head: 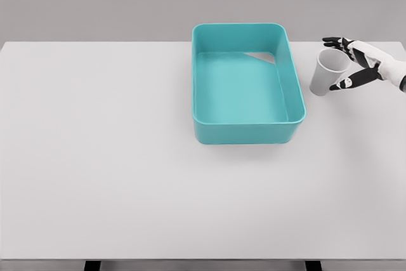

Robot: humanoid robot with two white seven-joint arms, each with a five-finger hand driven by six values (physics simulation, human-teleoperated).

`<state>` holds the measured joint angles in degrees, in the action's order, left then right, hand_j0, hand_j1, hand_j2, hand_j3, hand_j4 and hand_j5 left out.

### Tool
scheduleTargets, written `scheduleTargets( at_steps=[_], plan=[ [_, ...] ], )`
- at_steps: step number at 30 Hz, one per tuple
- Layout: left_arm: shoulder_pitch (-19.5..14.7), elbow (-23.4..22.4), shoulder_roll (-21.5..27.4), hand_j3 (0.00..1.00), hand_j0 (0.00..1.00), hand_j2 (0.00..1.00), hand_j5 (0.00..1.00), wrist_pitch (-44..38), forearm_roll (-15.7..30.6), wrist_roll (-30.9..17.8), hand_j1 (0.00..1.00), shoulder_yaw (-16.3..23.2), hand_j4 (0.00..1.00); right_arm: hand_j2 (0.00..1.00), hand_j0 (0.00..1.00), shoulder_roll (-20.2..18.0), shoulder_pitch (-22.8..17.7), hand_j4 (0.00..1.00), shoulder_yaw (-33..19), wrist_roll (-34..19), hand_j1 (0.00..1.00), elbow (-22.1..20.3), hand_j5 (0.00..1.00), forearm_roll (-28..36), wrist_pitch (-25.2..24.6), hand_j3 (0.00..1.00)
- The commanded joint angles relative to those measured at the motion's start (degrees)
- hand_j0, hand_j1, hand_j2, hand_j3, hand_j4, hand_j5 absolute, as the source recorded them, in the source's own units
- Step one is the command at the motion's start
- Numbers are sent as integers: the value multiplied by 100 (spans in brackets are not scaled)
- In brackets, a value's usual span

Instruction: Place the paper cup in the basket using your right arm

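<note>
My right hand [355, 61] is open around the paper cup [328, 72], upright, just right of the teal basket [298, 93]; still standing on the table [127, 176]. I'd clear the rim before releasing.

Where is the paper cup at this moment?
In the head view, the paper cup is at the far right, standing between the right hand's open fingers and thumb, just right of the teal basket.
</note>
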<state>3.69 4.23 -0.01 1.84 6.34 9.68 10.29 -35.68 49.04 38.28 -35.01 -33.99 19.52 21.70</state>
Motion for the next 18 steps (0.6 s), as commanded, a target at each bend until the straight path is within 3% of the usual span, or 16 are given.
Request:
scheduleTargets(
  at_steps=[1, 4, 10, 18],
  plan=[
    [0, -1, 1, 100, 100, 100, 100, 0, -1, -1, 100, -1, 100, 100, 100, 0, 0, 100, -13, 1, 100, -3, 100, 34, -8, 100],
    [0, -1, 1, 100, 100, 100, 100, 0, -1, -1, 100, -1, 100, 98, 98, 0, 0, 98, -13, 1, 98, -3, 98, 34, -8, 98],
    [0, -1, 1, 100, 100, 100, 100, 0, -1, -1, 100, -1, 100, 83, 83, 0, 0, 83, -13, 1, 83, -20, 83, 34, 10, 83],
    [0, -1, 1, 100, 100, 100, 100, 0, -1, -1, 100, -1, 100, 81, 81, -9, 9, 81, -13, 1, 81, -29, 81, 25, 142, 81]
  ],
)
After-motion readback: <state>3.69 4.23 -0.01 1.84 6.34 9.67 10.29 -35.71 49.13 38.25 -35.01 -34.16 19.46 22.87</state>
